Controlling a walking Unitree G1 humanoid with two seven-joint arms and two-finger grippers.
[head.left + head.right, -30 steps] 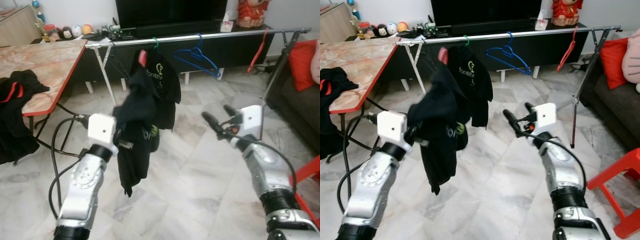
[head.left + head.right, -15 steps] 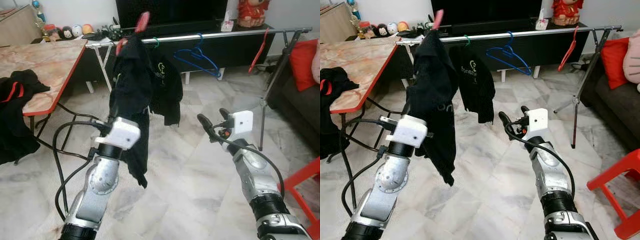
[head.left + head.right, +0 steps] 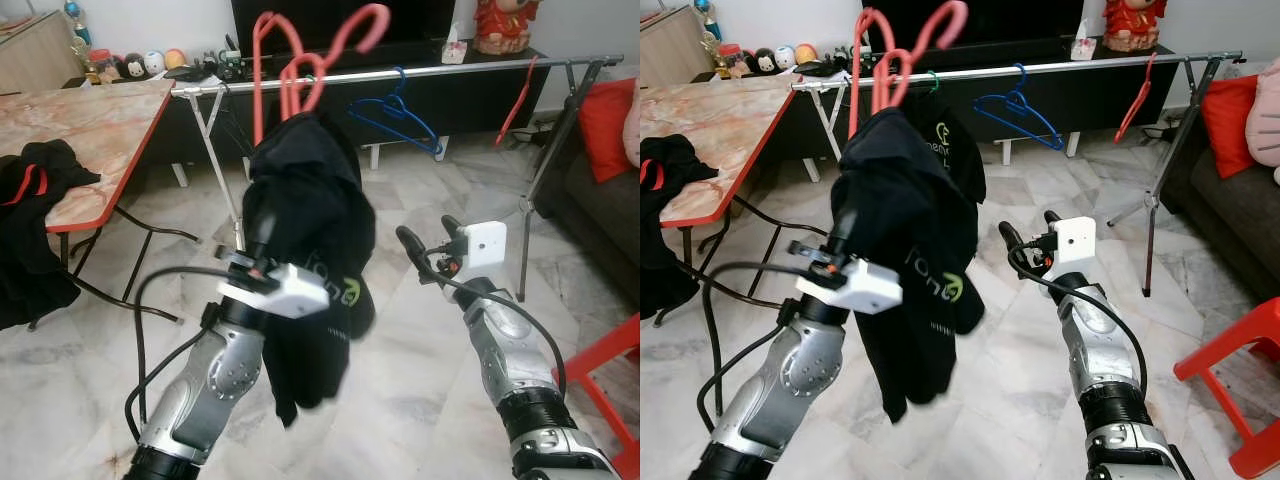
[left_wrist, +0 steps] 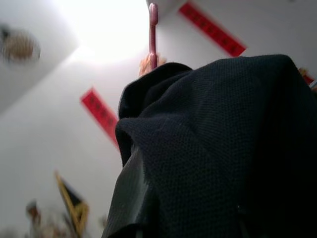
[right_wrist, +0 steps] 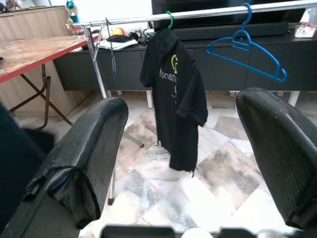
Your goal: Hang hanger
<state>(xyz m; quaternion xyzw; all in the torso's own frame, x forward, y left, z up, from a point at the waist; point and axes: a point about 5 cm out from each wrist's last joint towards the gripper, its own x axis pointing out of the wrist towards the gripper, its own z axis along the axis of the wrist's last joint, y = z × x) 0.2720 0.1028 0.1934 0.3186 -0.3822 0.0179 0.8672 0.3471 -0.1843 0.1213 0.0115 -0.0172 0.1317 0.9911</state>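
Two grippers up in front of the chrome rail (image 3: 400, 75). Left gripper (image 3: 262, 232) is clamping a red plastic hanger (image 3: 300, 60) draped with a limp black knit shirt (image 3: 305, 215); the fingers are buried in the cloth, the hook is rising above the rail's near side, not on it. Right gripper (image 5: 193, 153) is hovering with its padded black fingers (image 5: 86, 148) spread wide, holding nothing, well apart from the load. Bare rail is running between a hung black shirt (image 5: 176, 99) and a thin blue hanger (image 3: 395, 118), and more beyond that to a second red hanger (image 3: 515, 100). Glossy marble floor (image 3: 400, 400) lies open beneath. A marble-topped table (image 3: 90, 125) edges the left.
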